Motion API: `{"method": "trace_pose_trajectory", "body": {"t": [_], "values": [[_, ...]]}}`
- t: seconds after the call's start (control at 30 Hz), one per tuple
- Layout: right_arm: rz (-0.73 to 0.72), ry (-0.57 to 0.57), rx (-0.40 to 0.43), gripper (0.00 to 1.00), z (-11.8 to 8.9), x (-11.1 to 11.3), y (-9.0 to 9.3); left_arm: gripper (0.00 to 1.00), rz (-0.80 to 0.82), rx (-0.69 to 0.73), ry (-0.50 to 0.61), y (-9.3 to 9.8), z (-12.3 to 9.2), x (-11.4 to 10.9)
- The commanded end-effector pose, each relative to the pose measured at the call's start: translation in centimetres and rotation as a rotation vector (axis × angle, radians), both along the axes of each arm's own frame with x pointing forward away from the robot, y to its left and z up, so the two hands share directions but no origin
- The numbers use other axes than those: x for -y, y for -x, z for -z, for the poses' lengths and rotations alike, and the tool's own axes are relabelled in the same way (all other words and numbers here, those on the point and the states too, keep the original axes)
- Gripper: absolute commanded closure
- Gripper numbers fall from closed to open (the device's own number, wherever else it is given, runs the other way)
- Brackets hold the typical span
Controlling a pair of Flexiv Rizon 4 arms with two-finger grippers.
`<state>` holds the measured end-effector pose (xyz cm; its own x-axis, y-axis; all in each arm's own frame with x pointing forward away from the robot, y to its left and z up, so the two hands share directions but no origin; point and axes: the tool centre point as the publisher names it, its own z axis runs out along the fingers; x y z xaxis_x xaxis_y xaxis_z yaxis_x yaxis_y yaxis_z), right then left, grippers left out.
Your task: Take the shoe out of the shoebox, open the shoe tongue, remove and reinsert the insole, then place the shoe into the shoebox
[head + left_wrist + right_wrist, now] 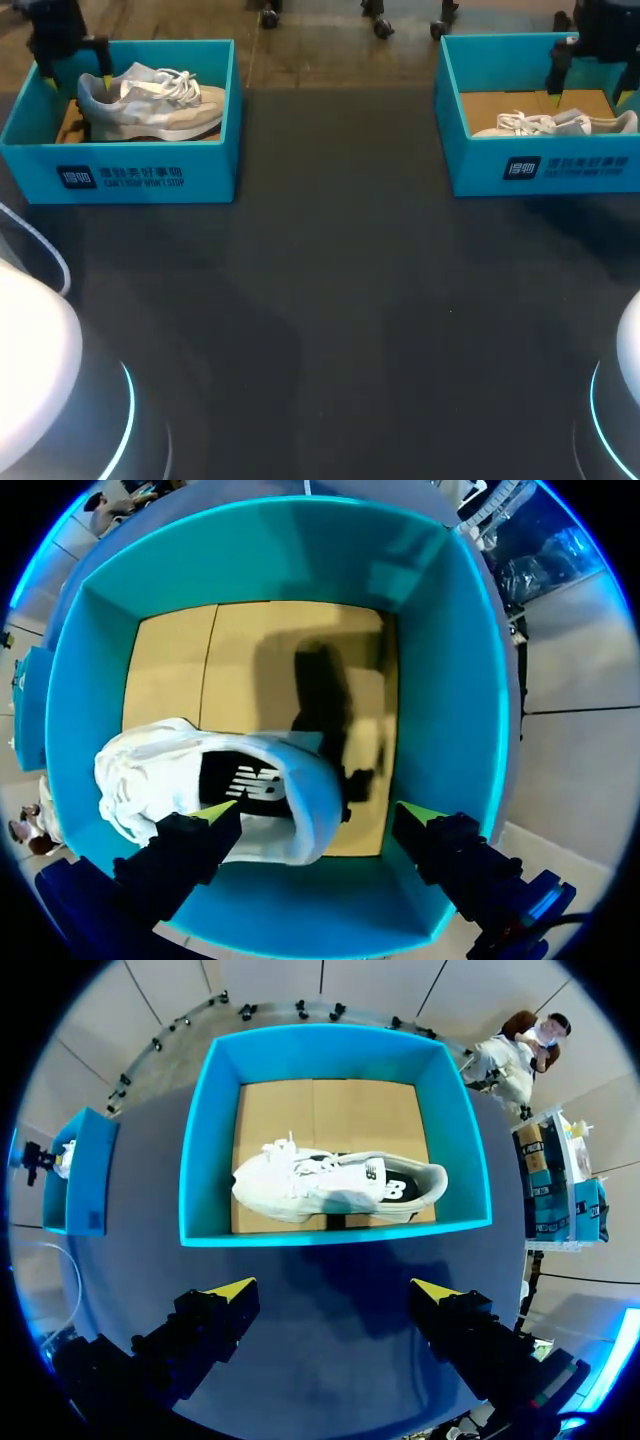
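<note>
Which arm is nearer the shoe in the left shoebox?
Left. The left arm hangs right over that shoe in the left shoebox, jaws open with its heel end between them. The right arm is far across the table, at the right shoebox.

The right shoebox is matt cardboard, its shoe cloth, the table matt and smooth.

left shoebox front: white-on-black logo, two print lines | right shoebox front: same | shoe side: perhaps a letter logo
</note>
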<state>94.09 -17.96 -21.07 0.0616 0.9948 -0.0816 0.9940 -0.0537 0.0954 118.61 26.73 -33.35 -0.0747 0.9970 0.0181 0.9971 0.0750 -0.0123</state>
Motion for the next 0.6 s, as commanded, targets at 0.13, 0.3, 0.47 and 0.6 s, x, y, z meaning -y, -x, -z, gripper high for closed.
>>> {"method": "trace_pose_trajectory", "body": {"t": [0.13,0.3,0.47,0.6], "values": [[0.0,0.0,0.001,0.0,0.0,0.0,0.0,0.06,-0.022,-0.025,0.015,-1.2,1.5,-0.4],[0.0,0.0,0.001,0.0,0.0,0.0,0.0,0.03,-0.035,-0.03,0.029,-1.1,2.2,-0.3],[0.0,0.0,0.001,0.0,0.0,0.0,0.0,0.15,-0.044,-0.028,0.02,-1.3,3.3,-0.4],[0.0,0.0,0.001,0.0,0.0,0.0,0.0,0.17,-0.052,-0.032,0.027,-1.2,3.9,-0.4]]}}
